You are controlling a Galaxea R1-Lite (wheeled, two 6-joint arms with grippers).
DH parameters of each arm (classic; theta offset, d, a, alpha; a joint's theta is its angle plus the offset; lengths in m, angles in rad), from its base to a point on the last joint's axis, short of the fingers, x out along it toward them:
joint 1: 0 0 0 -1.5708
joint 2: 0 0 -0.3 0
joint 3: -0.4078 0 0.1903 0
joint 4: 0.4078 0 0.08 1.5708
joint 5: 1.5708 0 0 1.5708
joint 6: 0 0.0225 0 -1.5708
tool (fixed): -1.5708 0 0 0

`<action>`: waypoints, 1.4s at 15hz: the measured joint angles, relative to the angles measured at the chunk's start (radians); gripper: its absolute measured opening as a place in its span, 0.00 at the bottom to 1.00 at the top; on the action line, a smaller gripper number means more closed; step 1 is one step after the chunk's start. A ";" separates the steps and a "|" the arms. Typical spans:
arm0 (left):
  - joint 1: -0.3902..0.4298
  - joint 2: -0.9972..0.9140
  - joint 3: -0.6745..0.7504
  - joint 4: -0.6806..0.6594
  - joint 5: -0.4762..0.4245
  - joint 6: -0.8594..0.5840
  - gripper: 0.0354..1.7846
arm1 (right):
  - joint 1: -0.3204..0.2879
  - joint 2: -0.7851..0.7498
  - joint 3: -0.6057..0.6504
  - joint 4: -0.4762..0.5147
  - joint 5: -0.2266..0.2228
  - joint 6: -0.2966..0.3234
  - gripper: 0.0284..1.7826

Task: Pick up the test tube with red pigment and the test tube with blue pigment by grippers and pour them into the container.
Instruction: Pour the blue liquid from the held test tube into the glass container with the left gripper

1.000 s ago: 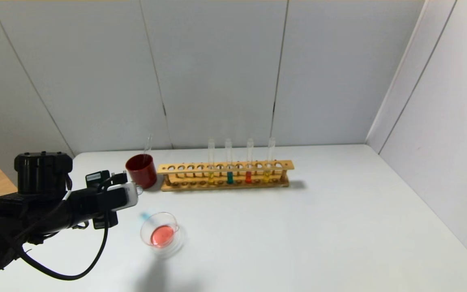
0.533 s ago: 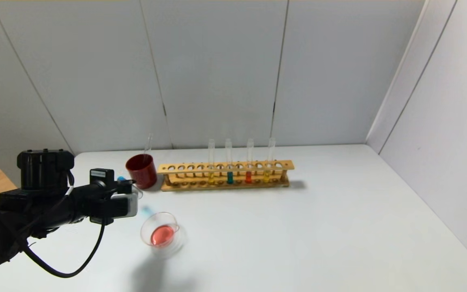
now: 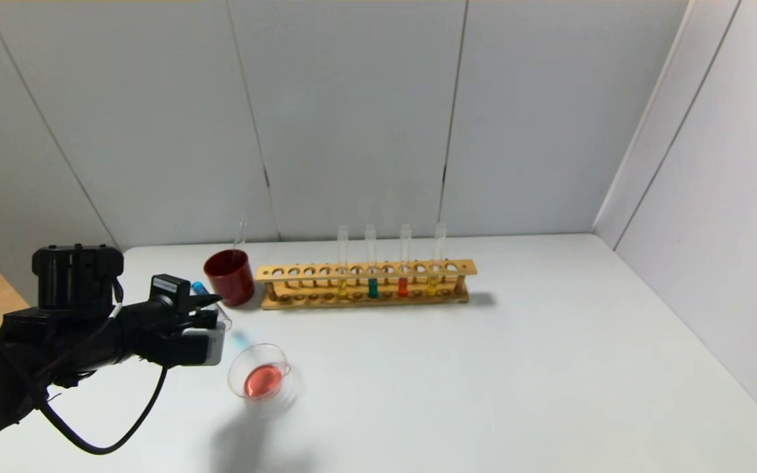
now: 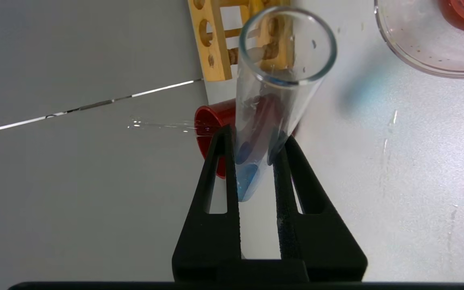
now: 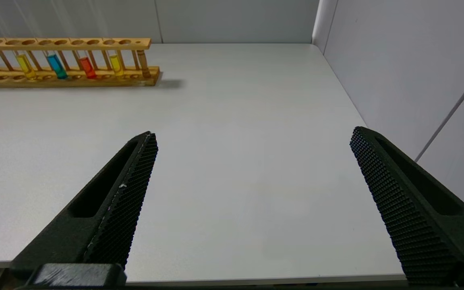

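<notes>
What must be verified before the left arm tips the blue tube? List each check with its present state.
1. Grip: the left pincer is shut on the test tube with blue pigment, near its closed end. Ok.
2. Contents: the blue liquid sits at the closed end, unpoured. Ok.
3. Aim: the tube's mouth lies beside the container, not over its rim. Not ok.
4. Container: upright on the table, with red liquid already in it. Ok.
5. Right pincer: open over the table, far from the dish. Ok.
6. Whether the tube will slip when tilted: cannot tell.
</notes>
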 joint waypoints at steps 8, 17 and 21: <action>0.006 0.041 0.001 0.001 -0.001 0.074 0.15 | 0.000 0.000 0.000 0.000 0.000 0.000 0.98; 0.012 0.082 -0.037 0.001 0.000 0.176 0.15 | 0.000 0.000 0.000 0.000 0.000 0.000 0.98; -0.001 0.096 -0.048 0.003 0.002 0.178 0.15 | 0.000 0.000 0.000 0.000 0.000 0.000 0.98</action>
